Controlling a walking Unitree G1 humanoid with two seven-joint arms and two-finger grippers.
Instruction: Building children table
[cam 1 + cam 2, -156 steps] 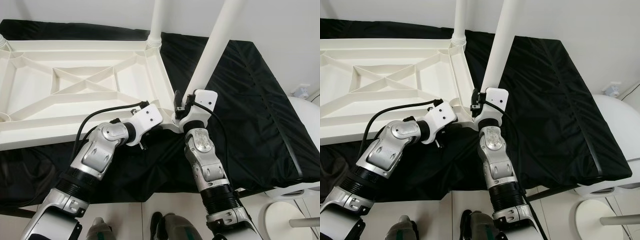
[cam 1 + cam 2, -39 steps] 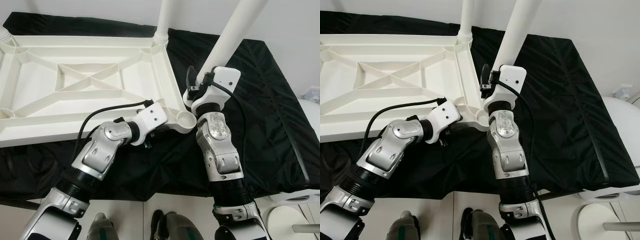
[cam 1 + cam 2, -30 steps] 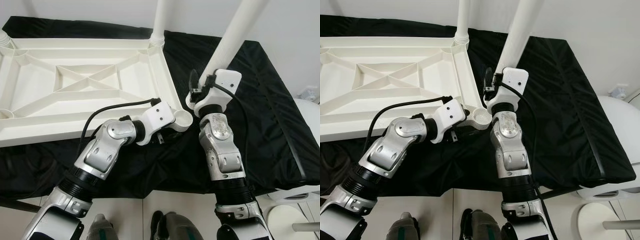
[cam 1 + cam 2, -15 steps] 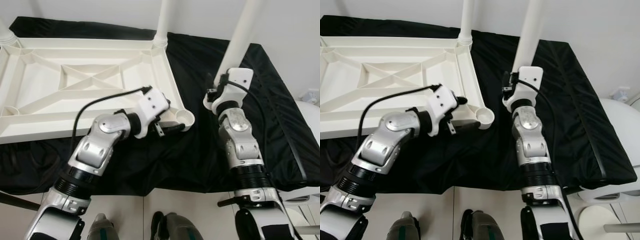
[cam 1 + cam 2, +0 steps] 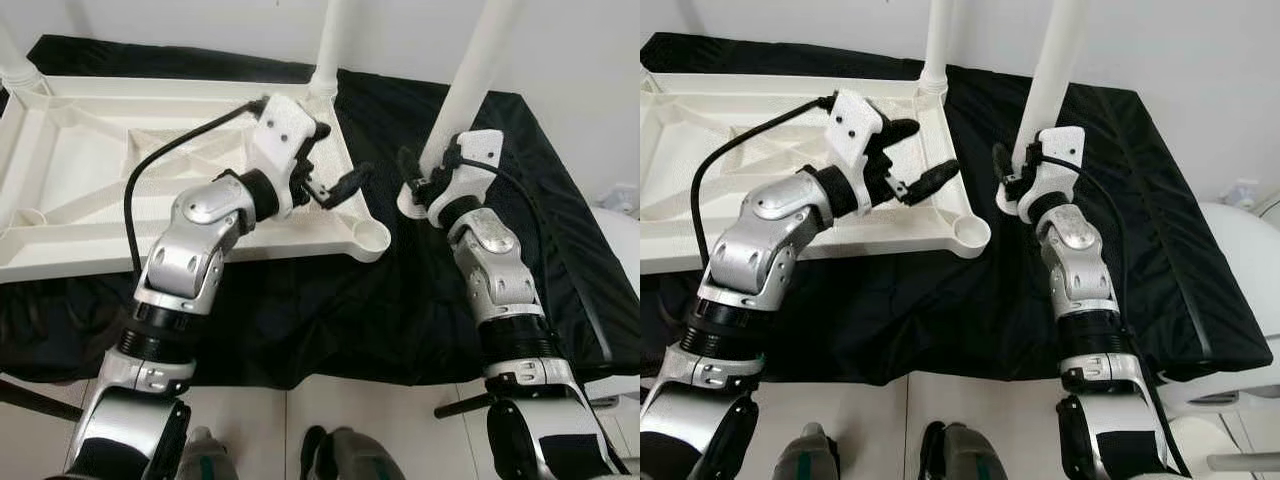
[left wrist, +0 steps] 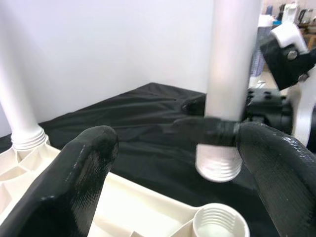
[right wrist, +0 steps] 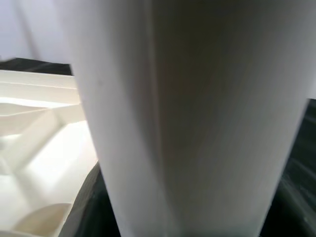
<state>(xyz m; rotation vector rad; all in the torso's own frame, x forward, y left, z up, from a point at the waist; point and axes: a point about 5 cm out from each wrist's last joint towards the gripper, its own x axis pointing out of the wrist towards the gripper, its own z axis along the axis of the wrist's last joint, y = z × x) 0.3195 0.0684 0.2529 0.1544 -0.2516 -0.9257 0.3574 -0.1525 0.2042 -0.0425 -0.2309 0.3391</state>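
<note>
My right gripper (image 5: 1012, 172): clenched around the lower end of the loose white plastic table leg (image 5: 1052, 62), which I hold upright so its threaded tip (image 6: 217, 168) hangs clear of the cloth, ready, I judge, to be screwed in.

My left gripper (image 5: 915, 160): fingers spread, grasping nothing, raised above the near right part of the upturned white plastic tabletop (image 5: 120, 215). I judge it is lifted to reach for the held leg.

The round threaded socket (image 5: 969, 234): at the tabletop's near right corner, unfilled. The held leg's tip is near it, apart and to its right, higher.

1 fitted white leg (image 5: 938, 45): standing upright in the far right corner socket. Another white leg (image 5: 15, 65) rises at the far left corner.

Black cloth (image 5: 1140, 230): covers the work surface under the tabletop.

Obstruction: my left gripper's fingers (image 6: 74, 182) hang just beside the path from leg tip to socket.

Round white object (image 5: 1240, 255): at the cloth's right edge, out of the way.
</note>
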